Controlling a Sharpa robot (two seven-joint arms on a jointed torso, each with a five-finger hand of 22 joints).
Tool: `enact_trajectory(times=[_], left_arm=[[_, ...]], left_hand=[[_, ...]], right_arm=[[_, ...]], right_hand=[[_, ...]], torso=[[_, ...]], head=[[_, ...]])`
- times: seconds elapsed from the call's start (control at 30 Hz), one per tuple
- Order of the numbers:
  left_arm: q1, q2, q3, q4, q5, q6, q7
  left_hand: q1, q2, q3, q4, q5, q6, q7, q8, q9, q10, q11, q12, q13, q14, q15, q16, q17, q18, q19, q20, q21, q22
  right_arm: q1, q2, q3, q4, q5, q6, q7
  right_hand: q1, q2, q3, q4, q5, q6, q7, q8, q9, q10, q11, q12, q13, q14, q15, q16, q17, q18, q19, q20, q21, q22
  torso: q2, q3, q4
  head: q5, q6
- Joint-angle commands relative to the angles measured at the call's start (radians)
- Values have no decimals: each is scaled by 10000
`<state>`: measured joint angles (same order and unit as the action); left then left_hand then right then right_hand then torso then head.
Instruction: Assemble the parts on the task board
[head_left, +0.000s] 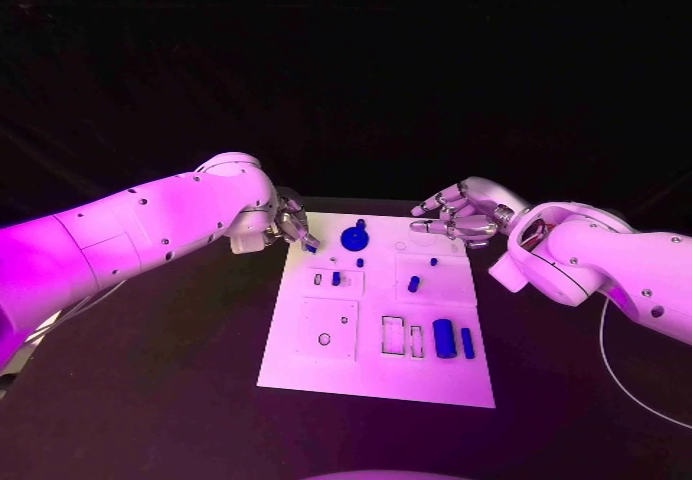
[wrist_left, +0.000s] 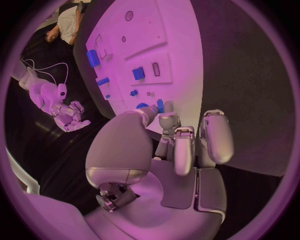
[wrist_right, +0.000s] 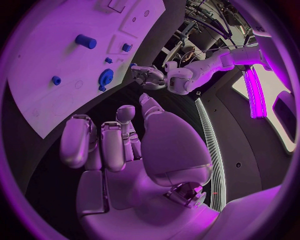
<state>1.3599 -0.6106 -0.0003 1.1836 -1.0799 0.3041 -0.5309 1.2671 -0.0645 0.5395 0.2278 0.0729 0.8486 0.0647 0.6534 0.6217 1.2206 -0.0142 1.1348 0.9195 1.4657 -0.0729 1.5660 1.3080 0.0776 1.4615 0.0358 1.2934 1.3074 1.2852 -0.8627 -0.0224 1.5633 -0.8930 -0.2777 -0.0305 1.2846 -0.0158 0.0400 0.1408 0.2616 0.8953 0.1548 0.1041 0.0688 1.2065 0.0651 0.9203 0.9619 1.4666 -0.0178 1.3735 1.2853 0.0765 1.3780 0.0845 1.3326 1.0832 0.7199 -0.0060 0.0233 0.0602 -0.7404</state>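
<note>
- The flat rectangular white task board (head_left: 378, 370), at the centre of the head view, carries thin dark outline markings.
- The small blue parts: a round blue gear-shaped disc (head_left: 355, 238) near the board's upper edge, a blue block (head_left: 444, 333) and a slim blue bar (head_left: 467, 342) lower right.
- The desk (head_left: 159, 400) is black.
- Silver left hand (head_left: 291, 228) on a white arm, at centre left.
- Silver right hand (head_left: 456, 222) on a white arm, at upper right.

Your head camera is looking down on the task board (head_left: 378, 345). Each wrist camera is peering past its own hand; all three are sharing the board's far end.
</note>
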Motion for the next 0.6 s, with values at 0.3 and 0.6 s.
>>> enact_trajectory(times=[0.3,0.6], left_arm=[[-396,-855,-119,1620,199,-824,489],[-534,-960,-180,1764,-536,-523,545]], left_hand=[[-135,-86,1389,-1251,-25,36,-55,75,21,66,-3,-31,-42,1051,-21,48,2628,-105,47,-13,1,611],[-146,-108,1420,-1263,-27,41,-59,83,25,73,-7,-36,-49,1051,-23,48,2628,-109,54,-15,16,624]], right_arm=[[-26,44,-27,-71,84,72,82],[-53,67,-36,-91,65,77,99]], right_hand=[[133,96,-87,42,64,-6,23,41,-5,-504,9,-575,-536,357,28,-289,-324,254,-238,26,-267,-448],[142,103,-90,45,65,-8,24,42,-5,-511,9,-580,-543,356,28,-293,-325,257,-245,26,-277,-463]], torso=[[-8,-5,74],[10,-9,32]], head=[[85,-4],[87,-24]])
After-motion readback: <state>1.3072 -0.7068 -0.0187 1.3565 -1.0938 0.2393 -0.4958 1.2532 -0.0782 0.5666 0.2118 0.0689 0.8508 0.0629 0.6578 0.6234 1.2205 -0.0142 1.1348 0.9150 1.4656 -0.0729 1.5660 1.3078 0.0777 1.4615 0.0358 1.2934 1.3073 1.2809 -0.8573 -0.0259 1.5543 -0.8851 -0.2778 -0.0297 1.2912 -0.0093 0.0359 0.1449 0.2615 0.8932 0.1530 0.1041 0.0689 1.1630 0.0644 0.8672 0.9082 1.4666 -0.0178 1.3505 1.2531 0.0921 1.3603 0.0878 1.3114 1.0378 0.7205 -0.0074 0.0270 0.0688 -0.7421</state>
